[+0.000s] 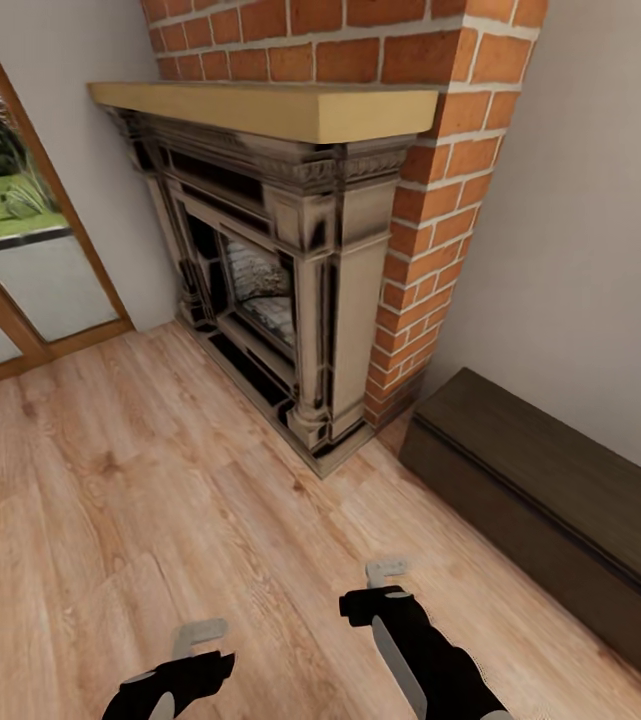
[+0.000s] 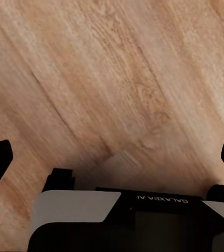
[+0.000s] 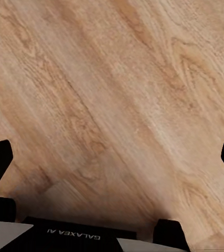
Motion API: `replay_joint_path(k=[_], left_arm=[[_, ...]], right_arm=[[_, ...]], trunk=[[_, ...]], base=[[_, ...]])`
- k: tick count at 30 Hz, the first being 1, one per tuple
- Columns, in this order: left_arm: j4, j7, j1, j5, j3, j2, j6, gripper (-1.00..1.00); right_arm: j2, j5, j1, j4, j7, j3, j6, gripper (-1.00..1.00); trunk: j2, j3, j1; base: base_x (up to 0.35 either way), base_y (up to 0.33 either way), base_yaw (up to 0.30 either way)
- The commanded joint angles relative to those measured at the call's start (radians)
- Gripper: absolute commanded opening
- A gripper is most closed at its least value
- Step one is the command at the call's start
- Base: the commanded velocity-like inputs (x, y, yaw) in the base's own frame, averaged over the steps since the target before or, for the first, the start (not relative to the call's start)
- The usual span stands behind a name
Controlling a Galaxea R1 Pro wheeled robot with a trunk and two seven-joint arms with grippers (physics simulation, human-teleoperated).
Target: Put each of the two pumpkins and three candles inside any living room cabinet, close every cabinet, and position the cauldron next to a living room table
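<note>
The robot faces a corner of the room where a brick chimney [image 1: 430, 170] rises behind an ornate dark fireplace [image 1: 280, 290] topped by a pale wooden mantel [image 1: 270, 108]. To the right of the fireplace, against the grey wall [image 1: 590, 250], stands the cabinet [image 1: 550, 500], a long, low, dark-brown unit whose front appears flush and closed. At the far left a wood-framed glass door [image 1: 20, 250] looks out on grass and paving. The light wooden floor [image 1: 140, 500] spreads across the foreground. Both arms hang low over it: the left tool [image 1: 202, 632] and the right tool [image 1: 385, 572] each point downward above the planks. In each wrist view the dark fingertips sit at opposite edges with bare floorboards between them, so both tools stand wide apart and hold nothing.
</note>
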Motion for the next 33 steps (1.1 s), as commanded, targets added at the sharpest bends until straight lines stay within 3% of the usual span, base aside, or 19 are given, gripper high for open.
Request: replay_joint_path(k=[1,7,11,15,21,33], left_arm=[[-0.001,0.009,-0.001,0.011,-0.004,0.002,0.002,1.0],[-0.001,0.011,0.0,0.012,0.012,0.004,0.002,1.0],[0.001,0.011,0.0,0.01,0.07,0.004,0.002,1.0],[0.036,0.011,-0.005,0.01,0.098,0.005,0.002,1.0],[0.125,0.011,-0.045,0.012,0.109,0.007,0.001,1.0],[0.149,0.011,-0.056,0.014,0.111,0.008,0.002,1.0]], right_arm=[[-0.001,-0.011,0.0,-0.001,-0.01,0.003,0.003,1.0],[-0.001,-0.01,0.0,0.0,-0.01,0.008,0.003,1.0],[-0.001,-0.01,0.0,0.0,-0.01,0.01,0.003,1.0],[-0.001,-0.01,0.0,0.0,-0.01,0.01,0.003,1.0],[-0.001,-0.011,0.0,0.0,-0.01,0.011,0.001,1.0],[0.002,-0.013,0.0,-0.003,-0.01,0.023,0.001,1.0]], trunk=[[0.007,0.002,-0.004],[0.049,0.016,-0.027],[0.077,0.026,-0.043],[0.105,0.035,-0.058],[0.147,0.048,-0.081],[0.231,0.076,-0.127]], base=[[-0.25,0.188,0.26],[-0.255,0.193,0.26],[-0.256,0.192,0.257],[-0.238,0.157,0.246],[-0.227,0.137,0.232],[-0.224,0.13,0.155]])
